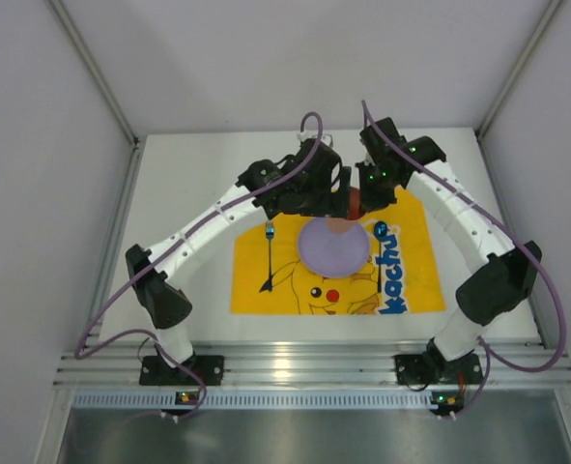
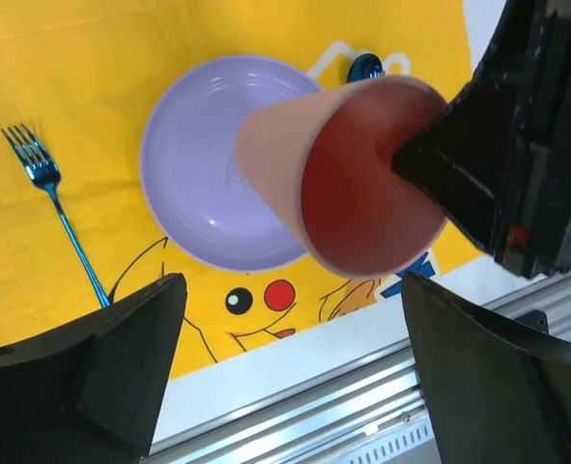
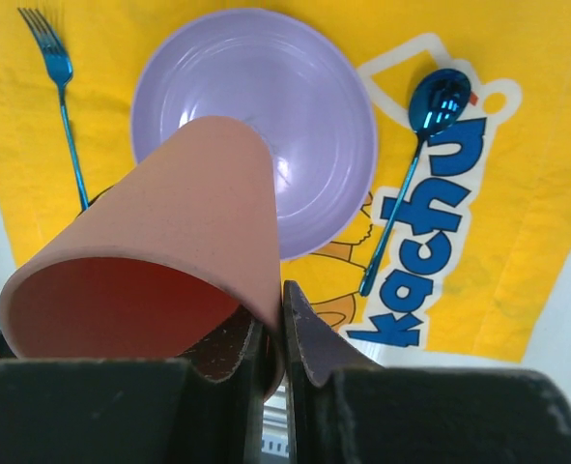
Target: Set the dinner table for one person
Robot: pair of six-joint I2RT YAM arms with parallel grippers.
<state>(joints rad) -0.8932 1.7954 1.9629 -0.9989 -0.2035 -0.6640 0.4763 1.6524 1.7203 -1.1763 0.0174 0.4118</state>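
White flat bench [image 1: 188,174], ribbed aluminium rail along the bottom of the top view. Yellow Pikachu-print cloth [image 1: 266,290] mid-frame. On it: round glossy lilac plastic plate [image 1: 333,246], thin blue metallic fork [image 1: 268,256] left of it, matching blue spoon [image 1: 379,246] right of it, both handles toward the rail.

Salmon-pink tapered cup [image 3: 169,222], matte outside and darker red inside, hangs over the plate's upper edge. It's roughly upright: mouth toward the wrist cameras, base toward the plate.

Right claw [image 3: 277,319] is pinched onto the cup wall at the rim, one finger inside, one outside. Left claw [image 2: 293,290] is spread wide, fingers either side of the cup, not touching.

My read: the right arm owns the cup. Its long axis is already about upright, so it goes down on the cloth upper right of the plate, above the spoon. The thin-wall pinch may slip.
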